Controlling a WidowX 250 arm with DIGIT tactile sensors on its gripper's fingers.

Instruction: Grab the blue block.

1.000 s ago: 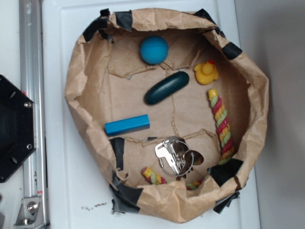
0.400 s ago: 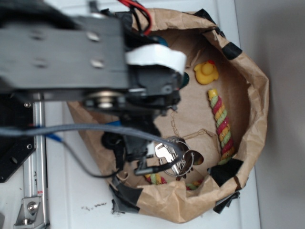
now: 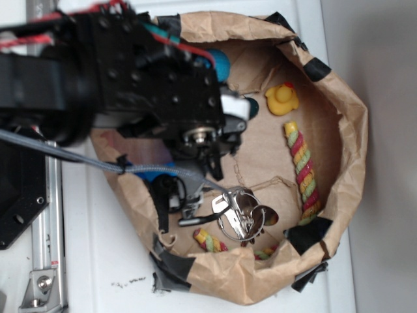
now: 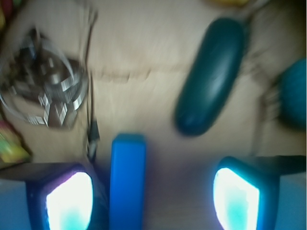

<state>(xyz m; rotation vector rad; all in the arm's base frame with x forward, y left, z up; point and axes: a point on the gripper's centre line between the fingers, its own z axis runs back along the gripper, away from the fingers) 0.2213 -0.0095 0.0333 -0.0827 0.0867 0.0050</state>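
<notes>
Blue block [image 4: 127,182]: flat on the paper floor, long axis running straight away from the wrist camera. Gripper [image 4: 153,196]: spread wide, block between the pads but hard by the left pad [image 4: 67,201] (off-centre; dark capsule [image 4: 211,81] lies clear beyond).

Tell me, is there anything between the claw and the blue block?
Nothing visible. In the wrist view the blue block lies between the open claw's fingers, nearer one of them. The dark capsule and the keys lie beyond.
</notes>
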